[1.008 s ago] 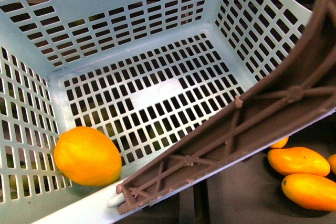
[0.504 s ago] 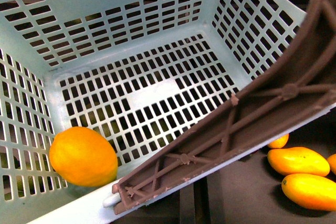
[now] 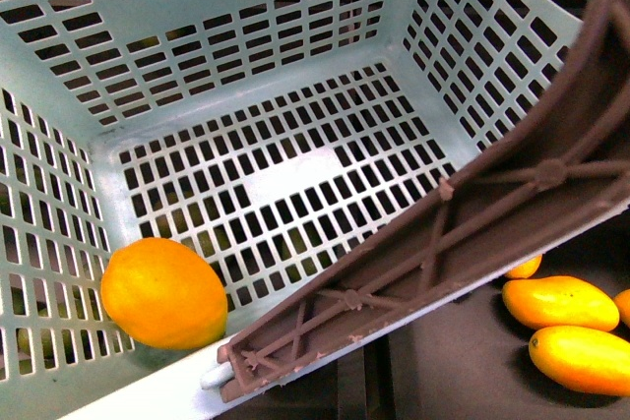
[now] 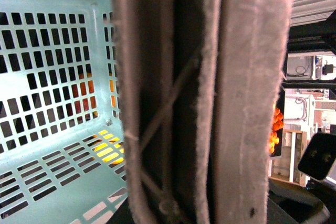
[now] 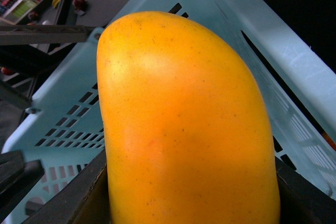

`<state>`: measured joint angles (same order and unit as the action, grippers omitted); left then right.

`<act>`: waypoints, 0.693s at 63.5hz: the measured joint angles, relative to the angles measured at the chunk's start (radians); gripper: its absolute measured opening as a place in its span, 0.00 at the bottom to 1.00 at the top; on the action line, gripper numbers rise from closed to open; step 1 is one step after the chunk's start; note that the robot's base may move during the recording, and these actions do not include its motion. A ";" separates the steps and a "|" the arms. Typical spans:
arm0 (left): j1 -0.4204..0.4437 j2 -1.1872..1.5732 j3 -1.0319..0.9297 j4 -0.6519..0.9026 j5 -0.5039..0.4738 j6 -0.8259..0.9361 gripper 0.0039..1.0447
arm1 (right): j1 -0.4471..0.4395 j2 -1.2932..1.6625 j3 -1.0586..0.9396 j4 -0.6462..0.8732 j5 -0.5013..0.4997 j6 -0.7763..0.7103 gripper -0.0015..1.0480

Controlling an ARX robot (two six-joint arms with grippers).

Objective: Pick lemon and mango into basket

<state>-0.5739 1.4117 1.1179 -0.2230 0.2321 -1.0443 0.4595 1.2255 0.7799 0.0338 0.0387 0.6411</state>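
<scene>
My right gripper (image 5: 191, 203) is clamped on the mango (image 5: 184, 124). Its dark fingers (image 5: 79, 198) press the fruit from either side, and the smooth yellow-orange skin fills most of the right wrist view. The mango hangs above the aqua basket (image 5: 68, 114), over its slotted wall and rim, and is not resting in it.

In the front view the lemon (image 3: 162, 292) already lies on the basket floor, tucked into the near left corner against the slotted side. The brown ribbed handle (image 3: 443, 233) runs diagonally across the near right part of the basket, with a white zip tie (image 3: 215, 376) at its lower end. Four loose mangoes (image 3: 559, 302) lie on the dark surface outside, beyond the handle on the right.

The left wrist view is nearly filled by that same handle (image 4: 210, 98) — blurred and very close. My left gripper shows at the bottom of this view, closed on the handle.
</scene>
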 joint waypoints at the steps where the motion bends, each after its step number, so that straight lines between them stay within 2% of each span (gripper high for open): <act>1: 0.000 0.000 0.000 0.000 0.000 0.000 0.14 | 0.001 0.004 0.002 0.000 0.006 0.001 0.65; 15: 0.000 0.000 0.000 0.000 0.000 0.000 0.14 | 0.001 -0.042 0.008 -0.045 0.053 0.002 0.92; 21: 0.000 0.000 0.000 0.000 -0.004 0.003 0.14 | -0.041 -0.138 0.004 -0.112 0.052 0.001 0.91; 26: 0.000 0.002 -0.001 -0.001 0.000 0.003 0.14 | -0.125 -0.253 -0.021 -0.183 0.072 -0.008 0.92; 30: 0.001 0.002 -0.001 -0.001 0.001 0.000 0.14 | -0.223 -0.377 -0.125 -0.047 0.105 -0.145 0.83; 35: 0.000 0.002 -0.001 -0.001 -0.004 0.003 0.14 | -0.409 -0.610 -0.323 0.106 -0.011 -0.404 0.67; 44: -0.001 0.002 0.000 0.000 -0.006 0.006 0.14 | -0.454 -0.732 -0.456 0.146 -0.033 -0.564 0.45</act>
<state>-0.5751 1.4136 1.1179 -0.2234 0.2256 -1.0378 0.0059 0.4931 0.3237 0.1799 0.0059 0.0769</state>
